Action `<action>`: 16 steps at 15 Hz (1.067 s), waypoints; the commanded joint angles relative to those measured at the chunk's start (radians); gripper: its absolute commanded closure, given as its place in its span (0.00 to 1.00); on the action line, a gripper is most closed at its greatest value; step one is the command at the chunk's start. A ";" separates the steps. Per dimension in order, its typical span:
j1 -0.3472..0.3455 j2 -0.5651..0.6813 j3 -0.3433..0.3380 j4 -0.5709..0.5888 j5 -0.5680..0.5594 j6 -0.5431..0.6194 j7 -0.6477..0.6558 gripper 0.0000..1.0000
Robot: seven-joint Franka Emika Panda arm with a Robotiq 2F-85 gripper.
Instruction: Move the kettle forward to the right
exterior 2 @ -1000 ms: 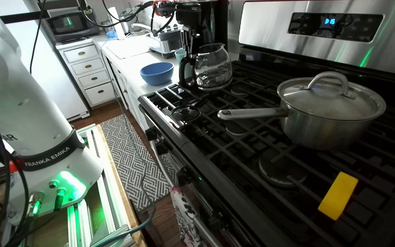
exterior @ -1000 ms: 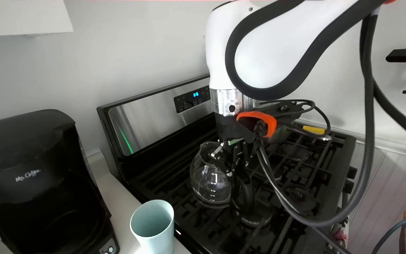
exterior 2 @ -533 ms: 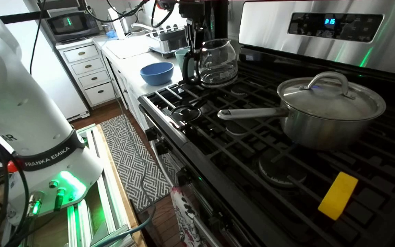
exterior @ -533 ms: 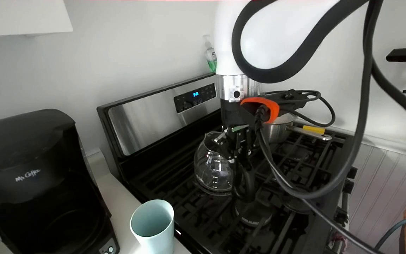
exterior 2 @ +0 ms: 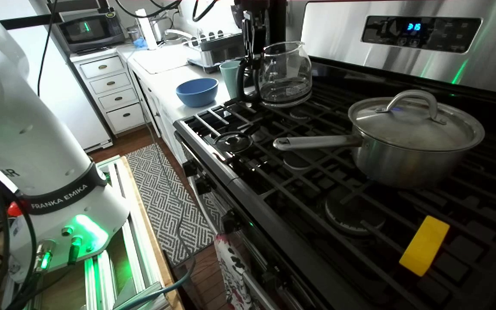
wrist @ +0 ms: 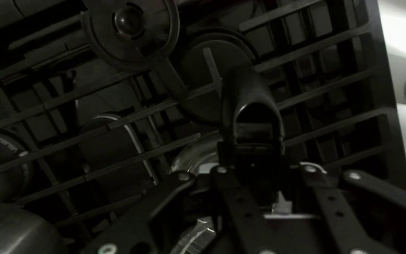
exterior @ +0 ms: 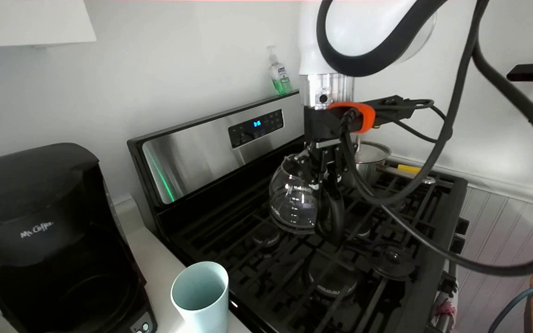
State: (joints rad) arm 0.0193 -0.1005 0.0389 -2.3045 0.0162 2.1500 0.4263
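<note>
The glass coffee carafe (exterior: 293, 202), mid-frame in an exterior view, has shifted rightward and up there, nearer the lidded saucepan (exterior 2: 411, 163). The fingers (wrist: 330, 208) are clamped on the carafe's black handle (wrist: 246, 88); the requested move looks underway.

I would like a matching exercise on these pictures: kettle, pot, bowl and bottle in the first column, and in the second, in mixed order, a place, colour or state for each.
1. kettle
2. pot
3. bowl
4. bottle

A. blue, on the counter
B. green liquid inside
C. held in the pincer
D. covered with a lid

Pairs: 1-C; 2-D; 3-A; 4-B
</note>
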 commanded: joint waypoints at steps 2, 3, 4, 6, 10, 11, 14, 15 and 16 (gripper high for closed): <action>-0.045 -0.057 -0.037 0.046 -0.007 -0.081 -0.034 0.92; -0.059 -0.049 -0.049 0.063 -0.013 -0.086 -0.046 0.92; -0.070 -0.041 -0.058 0.077 -0.021 -0.085 -0.055 0.92; -0.093 -0.015 -0.082 0.108 -0.032 -0.077 -0.086 0.92; -0.118 0.060 -0.118 0.180 -0.028 -0.080 -0.158 0.92; -0.121 0.084 -0.122 0.204 -0.032 -0.082 -0.164 0.92; -0.119 0.162 -0.131 0.289 -0.045 -0.109 -0.172 0.92; -0.116 0.190 -0.131 0.320 -0.060 -0.118 -0.160 0.92; -0.113 0.219 -0.131 0.353 -0.064 -0.132 -0.162 0.92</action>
State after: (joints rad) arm -0.0986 0.0303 -0.0906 -2.0797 -0.0103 2.0781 0.2614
